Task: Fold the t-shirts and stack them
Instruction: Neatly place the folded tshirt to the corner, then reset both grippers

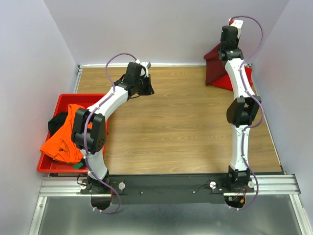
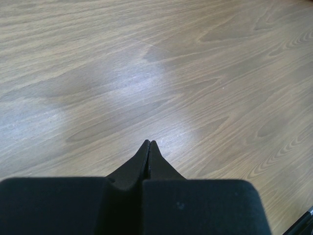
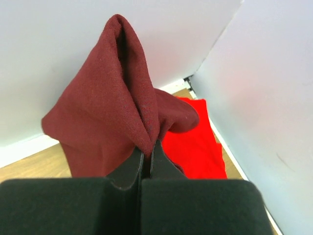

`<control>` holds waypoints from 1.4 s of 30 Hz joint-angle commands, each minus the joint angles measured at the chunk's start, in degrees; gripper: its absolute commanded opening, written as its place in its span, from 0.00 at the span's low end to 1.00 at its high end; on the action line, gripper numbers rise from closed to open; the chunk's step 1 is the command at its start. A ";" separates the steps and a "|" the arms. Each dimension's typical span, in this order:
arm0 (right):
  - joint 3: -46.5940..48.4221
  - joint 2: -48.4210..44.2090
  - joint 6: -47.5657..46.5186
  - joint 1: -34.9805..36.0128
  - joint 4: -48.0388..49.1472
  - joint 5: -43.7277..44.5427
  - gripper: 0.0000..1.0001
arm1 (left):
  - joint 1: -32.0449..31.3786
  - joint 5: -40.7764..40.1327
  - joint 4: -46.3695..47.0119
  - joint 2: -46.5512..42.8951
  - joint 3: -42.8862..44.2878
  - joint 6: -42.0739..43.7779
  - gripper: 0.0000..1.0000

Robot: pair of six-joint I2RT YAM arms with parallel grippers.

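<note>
Looking down on the wooden table (image 1: 181, 122) here. Spotting the right gripper (image 1: 226, 49) way out over the table's far right corner, lifted off the surface, with jaws clamped together on a pinch of the dark maroon t-shirt (image 1: 215, 63). Same story in the right wrist view: fingertips (image 3: 155, 149) squeezed onto a fold of that maroon cloth, draped in a peaked, tent-like shape in front of the white wall (image 3: 58, 44) behind the table. Seems to reach down to the table's far right corner at the bottom, with the top hauled up in the air. Also seeing the bright red t-shirt (image 1: 248, 74) flat on the table right at that same corner, partly under the maroon one and hugging the table's right edge.

Over on the other side, finding the left gripper (image 1: 145, 89) above the far part of the table, left of the middle. Jaws pressed together with nothing between them, just bare wood grain below in the left wrist view. No contact with the table.

Then the red plastic tray (image 1: 66, 100) at the table's left edge, holding a crumpled orange t-shirt (image 1: 61, 142) with a black t-shirt (image 1: 56, 122) poking out along its far left side.
</note>
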 commanded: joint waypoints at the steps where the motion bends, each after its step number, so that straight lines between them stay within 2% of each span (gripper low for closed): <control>1: 1.53 -3.94 -0.40 -0.27 3.31 1.36 0.00 | 0.25 1.55 0.68 -0.84 -0.71 0.42 0.01; 8: -3.12 -4.12 -0.14 -0.88 3.40 2.77 0.00 | 0.25 1.81 0.68 -0.66 -0.79 0.51 0.01; 11: -6.73 -4.47 2.75 -2.55 3.40 1.98 0.01 | 0.25 1.99 0.68 -0.49 -0.97 0.51 0.01; 20: -14.38 -2.72 8.38 -11.95 3.48 -4.52 0.02 | 0.16 3.57 1.30 -0.05 -1.32 0.42 0.01; 21: -14.99 -2.71 8.82 -13.70 3.40 -5.40 0.10 | 0.16 3.74 1.30 0.04 -1.50 0.51 0.01; 22: -16.21 -2.71 9.78 -14.24 3.40 -6.89 0.43 | 0.16 3.75 1.39 0.04 -1.50 0.51 0.01; 23: -16.66 -3.06 9.96 -14.85 3.40 -7.08 0.58 | 0.16 3.83 1.39 0.04 -1.50 0.51 0.01; 25: -17.72 -3.85 10.14 -14.86 3.31 -8.38 0.72 | 0.07 4.01 1.48 0.04 -1.50 0.51 0.02; 26: -18.24 -4.55 10.49 -14.86 3.40 -9.27 0.85 | -0.01 4.01 1.56 0.04 -1.58 0.51 0.03; 27: -19.38 -5.95 11.01 -14.86 3.31 -9.97 0.94 | -0.01 4.01 1.65 0.04 -1.41 0.42 0.04; 28: -19.83 -6.66 11.63 -14.77 3.31 -11.46 1.00 | -0.01 4.01 1.56 0.04 -1.50 0.42 0.05; 35: -25.71 -12.72 15.06 -13.63 3.40 -17.80 1.00 | -0.01 3.75 1.74 -0.75 -1.58 -0.02 0.09; 42: -35.80 -19.21 18.57 -8.37 3.57 -21.13 1.00 | -0.01 2.69 1.39 -2.42 -1.32 -0.54 0.09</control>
